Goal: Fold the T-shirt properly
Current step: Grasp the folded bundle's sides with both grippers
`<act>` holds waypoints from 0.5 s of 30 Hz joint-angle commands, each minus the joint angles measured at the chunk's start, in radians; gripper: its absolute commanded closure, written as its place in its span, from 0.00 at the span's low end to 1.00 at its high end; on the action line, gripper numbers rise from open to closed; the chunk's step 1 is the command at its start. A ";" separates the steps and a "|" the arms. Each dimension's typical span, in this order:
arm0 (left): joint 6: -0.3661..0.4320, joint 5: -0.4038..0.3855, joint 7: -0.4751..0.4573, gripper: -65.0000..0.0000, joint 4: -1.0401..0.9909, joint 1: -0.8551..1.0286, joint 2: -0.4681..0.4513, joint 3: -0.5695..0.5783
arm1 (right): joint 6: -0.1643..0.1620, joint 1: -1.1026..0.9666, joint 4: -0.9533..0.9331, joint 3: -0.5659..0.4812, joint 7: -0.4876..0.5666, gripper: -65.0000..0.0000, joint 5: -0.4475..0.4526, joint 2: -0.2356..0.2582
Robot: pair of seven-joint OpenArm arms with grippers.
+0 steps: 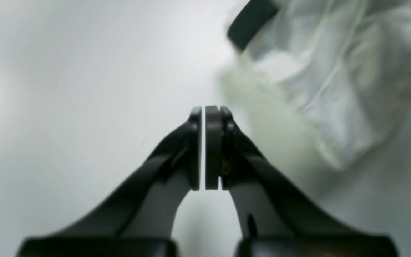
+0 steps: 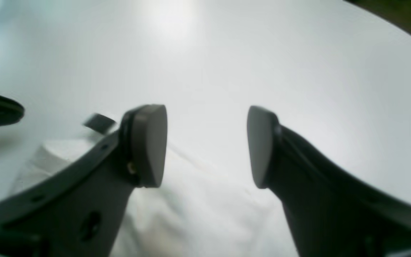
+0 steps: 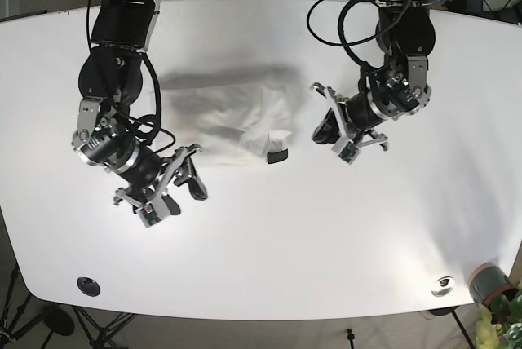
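The white T-shirt [image 3: 245, 117] lies folded in a rough rectangle at the middle of the white table [image 3: 342, 235], with a small dark patch [image 3: 277, 156] at its near edge. My left gripper [image 3: 329, 130] hovers just right of the T-shirt, shut with nothing between its pads. In the left wrist view the left gripper [image 1: 205, 111] sits left of the T-shirt [image 1: 334, 89]. My right gripper [image 3: 193, 174] is open at the T-shirt's near-left side. In the right wrist view the right gripper [image 2: 205, 142] spreads over an edge of the T-shirt [image 2: 198, 214], touching no cloth.
A black round disc [image 3: 87, 286] sits at the table's near-left, and a silver fitting [image 3: 443, 285] at the near-right. Off the right corner stands a potted plant [image 3: 492, 288]. Cables hang behind the left arm.
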 commanded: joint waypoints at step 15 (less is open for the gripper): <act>-0.001 -0.023 -0.027 1.00 -0.045 -0.135 0.065 0.302 | 0.007 -0.098 -0.012 0.113 0.027 0.80 0.020 0.029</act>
